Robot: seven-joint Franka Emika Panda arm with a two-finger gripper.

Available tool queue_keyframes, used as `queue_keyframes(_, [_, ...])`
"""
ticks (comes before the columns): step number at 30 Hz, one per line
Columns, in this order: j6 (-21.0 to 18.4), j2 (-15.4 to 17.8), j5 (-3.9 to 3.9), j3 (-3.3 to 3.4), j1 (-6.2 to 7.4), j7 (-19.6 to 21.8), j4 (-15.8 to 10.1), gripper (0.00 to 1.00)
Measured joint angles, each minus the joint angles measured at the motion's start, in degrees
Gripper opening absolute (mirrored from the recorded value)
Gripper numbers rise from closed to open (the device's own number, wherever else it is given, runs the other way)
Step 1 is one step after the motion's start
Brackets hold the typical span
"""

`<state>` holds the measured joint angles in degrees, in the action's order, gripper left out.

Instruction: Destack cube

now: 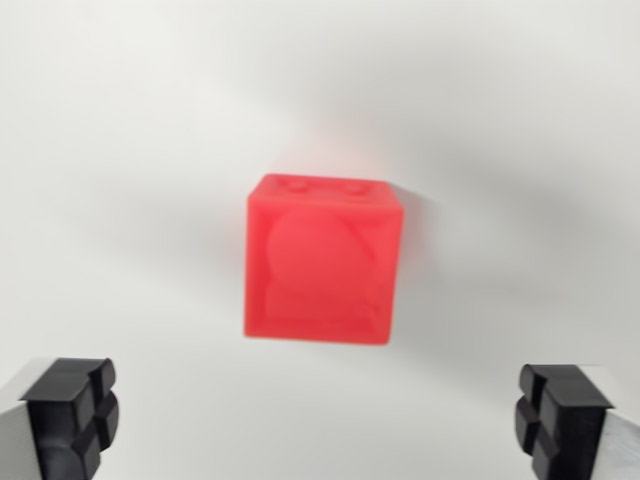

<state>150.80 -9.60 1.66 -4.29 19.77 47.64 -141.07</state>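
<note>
Cube, red and slightly blurred, sat alone on the white surface near the middle of the wrist view, with a rounded recess on the face toward the camera and small marks on its top; whether another cube lay under it could not be told. Nearer the camera, the gripper stood wide apart and held nothing, one black fingertip low at the wrist view's left and the other at its right, so the red block lay beyond them, centred between the two and clear of both.
</note>
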Motion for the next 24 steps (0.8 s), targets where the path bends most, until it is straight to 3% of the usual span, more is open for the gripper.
queue_keyframes(11, [-6.86,6.47,-1.03,-0.04,0.04,-0.76,0.39,1.0])
queue_keyframes(24, [-14.82,12.56,-1.71,-0.04,0.11,-1.27,2.33,1.0])
